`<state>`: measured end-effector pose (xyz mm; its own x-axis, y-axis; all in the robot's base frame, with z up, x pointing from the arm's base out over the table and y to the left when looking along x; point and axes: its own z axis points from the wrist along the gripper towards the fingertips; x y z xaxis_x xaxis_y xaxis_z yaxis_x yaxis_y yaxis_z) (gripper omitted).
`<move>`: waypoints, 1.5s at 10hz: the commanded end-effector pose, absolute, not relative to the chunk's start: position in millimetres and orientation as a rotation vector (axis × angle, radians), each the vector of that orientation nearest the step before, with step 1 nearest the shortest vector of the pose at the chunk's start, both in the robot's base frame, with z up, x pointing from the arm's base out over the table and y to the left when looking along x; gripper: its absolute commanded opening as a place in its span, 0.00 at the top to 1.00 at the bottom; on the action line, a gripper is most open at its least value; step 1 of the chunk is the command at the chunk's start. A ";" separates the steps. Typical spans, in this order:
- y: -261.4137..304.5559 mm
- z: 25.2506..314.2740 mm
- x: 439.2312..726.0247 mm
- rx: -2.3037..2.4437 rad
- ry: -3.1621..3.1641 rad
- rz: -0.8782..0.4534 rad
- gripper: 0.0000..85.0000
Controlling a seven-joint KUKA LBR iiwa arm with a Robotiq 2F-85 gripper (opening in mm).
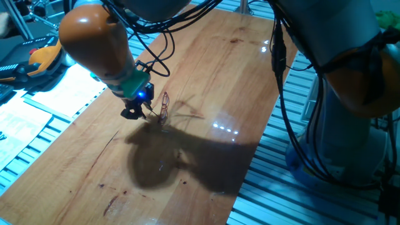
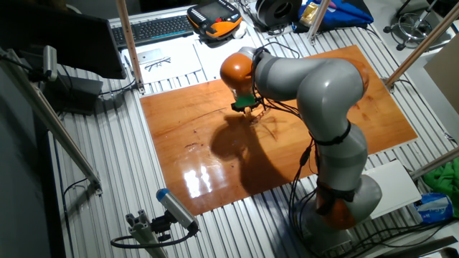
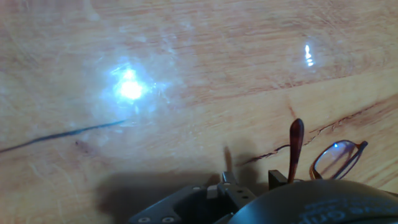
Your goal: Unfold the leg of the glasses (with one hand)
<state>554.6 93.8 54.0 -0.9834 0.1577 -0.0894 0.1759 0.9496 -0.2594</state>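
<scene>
The glasses (image 1: 164,107) are thin reddish-brown wire spectacles standing tilted up on the wooden table (image 1: 237,75), just right of my gripper (image 1: 134,113). In the hand view one lens (image 3: 336,159) shows at the lower right. One leg (image 3: 295,146) sticks up right beside my right fingertip (image 3: 277,178). The gripper (image 3: 252,182) is low over the wood, blue light on. I cannot tell whether the fingers grip the leg or only touch it. In the other fixed view the gripper (image 2: 247,108) is above the table's middle, and the glasses are just visible beside it.
White papers (image 1: 56,94) and an orange-and-black pendant (image 1: 37,59) lie off the table's left edge. The arm's base (image 2: 344,193) stands at the table's near side. A keyboard (image 2: 154,29) and clutter sit beyond the far edge.
</scene>
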 end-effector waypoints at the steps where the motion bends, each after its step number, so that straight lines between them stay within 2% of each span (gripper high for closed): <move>1: 93.6 56.3 554.8 0.272 3.037 -0.409 0.60; 3: 91.8 73.8 556.0 0.292 3.059 -0.364 0.60; 4: 92.0 82.2 554.7 0.299 3.059 -0.362 0.40; 7: 88.6 105.8 552.6 0.330 3.066 -0.325 0.40; 12: 57.4 161.5 553.0 0.320 3.131 -0.270 0.40; 15: 33.9 171.7 558.6 0.347 3.155 -0.208 0.40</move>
<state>559.2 33.4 172.1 -0.9749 0.2210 0.0263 0.2159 0.9677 -0.1303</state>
